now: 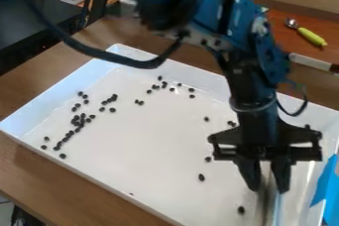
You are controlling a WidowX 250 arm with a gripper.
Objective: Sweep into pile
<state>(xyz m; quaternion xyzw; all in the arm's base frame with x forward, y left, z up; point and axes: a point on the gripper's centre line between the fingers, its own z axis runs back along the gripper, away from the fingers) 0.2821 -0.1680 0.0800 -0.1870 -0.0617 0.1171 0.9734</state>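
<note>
While a dark stove stands in the upper left of the frame, a white tray sits at a slant on a brown wooden worktop, spanning the picture from its left edge to the lower right. Small black beans lie inside the tray, the thickest group strung in a loose line at left. More dot its upper middle, and a few are spread toward the lower right. The blue arm hangs from the top of the frame, a cable looping to its left, with the tool low over the tray's right side, its fingers parted. Whether it has hold of the thin, pale strip between and below its tips, one cannot tell. A spoon with a yellow-green handle rests at upper right, and bright blue material shows against the tray's right edge.
</note>
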